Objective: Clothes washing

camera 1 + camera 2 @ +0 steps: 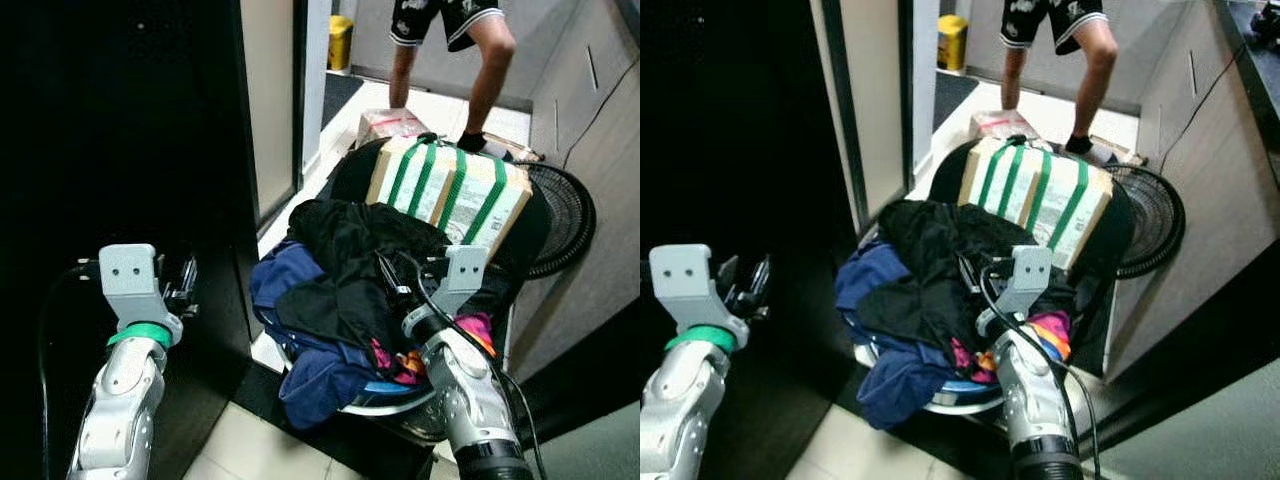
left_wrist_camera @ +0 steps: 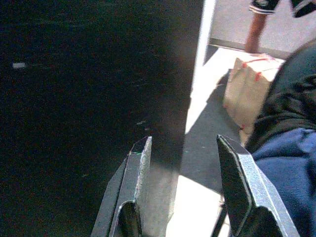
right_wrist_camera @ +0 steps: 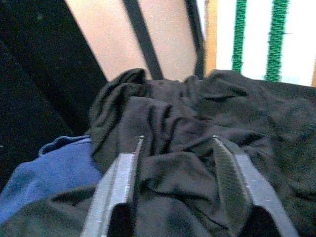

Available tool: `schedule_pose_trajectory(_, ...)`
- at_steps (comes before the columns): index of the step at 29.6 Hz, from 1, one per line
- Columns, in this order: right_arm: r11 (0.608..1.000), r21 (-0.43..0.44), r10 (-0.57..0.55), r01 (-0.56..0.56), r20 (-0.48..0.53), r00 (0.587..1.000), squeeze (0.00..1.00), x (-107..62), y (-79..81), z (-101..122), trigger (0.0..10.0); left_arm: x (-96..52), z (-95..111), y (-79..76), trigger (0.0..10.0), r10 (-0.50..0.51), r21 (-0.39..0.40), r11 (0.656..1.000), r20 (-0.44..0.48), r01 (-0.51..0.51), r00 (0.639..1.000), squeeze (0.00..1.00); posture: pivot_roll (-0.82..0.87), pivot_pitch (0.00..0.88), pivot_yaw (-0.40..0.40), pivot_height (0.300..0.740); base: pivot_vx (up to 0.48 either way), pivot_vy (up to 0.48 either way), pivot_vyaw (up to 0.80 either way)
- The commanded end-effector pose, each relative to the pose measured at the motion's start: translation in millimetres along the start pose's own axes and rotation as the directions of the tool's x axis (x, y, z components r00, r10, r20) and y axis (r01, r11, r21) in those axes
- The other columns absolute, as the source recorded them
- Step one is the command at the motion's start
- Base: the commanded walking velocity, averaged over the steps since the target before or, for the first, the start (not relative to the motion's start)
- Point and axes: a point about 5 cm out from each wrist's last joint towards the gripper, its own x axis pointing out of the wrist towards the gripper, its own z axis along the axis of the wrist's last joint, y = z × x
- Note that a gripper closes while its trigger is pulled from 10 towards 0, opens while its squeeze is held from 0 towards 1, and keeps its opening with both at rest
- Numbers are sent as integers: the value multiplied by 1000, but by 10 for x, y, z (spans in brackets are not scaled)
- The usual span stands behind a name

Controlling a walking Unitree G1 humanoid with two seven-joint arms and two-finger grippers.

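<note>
Over black garment [image 3: 207, 128], open right end effector [image 3: 177, 143]

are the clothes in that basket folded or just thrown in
Thrown in, not folded. The black garment lies crumpled in creases on top, and the blue garment spills over the rim of the round laundry basket.
</note>
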Motion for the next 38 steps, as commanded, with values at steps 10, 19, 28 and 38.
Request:
schedule_pose_trajectory(10,982,-145,-170,123,-376,911,1000,-244,-284,-571,10000,-35,-36,-30,10000,-34,0,999,-26,34,999,0,130,40,50,740,0,0,0)
schedule_pose_trajectory(19,995,-75,-96,72,-395,914,1000,-222,-172,-662,10000,-40,-35,-42,10000,-47,-3,999,-30,47,998,0,130,47,54,740,0,0,0)
schedule_pose_trajectory(28,991,-82,41,-101,-535,844,0,-288,14,-862,10000,-42,-31,-57,10000,-57,-4,998,-31,56,998,0,130,47,54,740,0,0,0)
schedule_pose_trajectory(38,989,-66,82,-135,-512,855,0,-230,88,-851,0,-38,-30,-83,10000,-66,-4,998,-32,65,997,0,130,47,54,740,0,0,0)
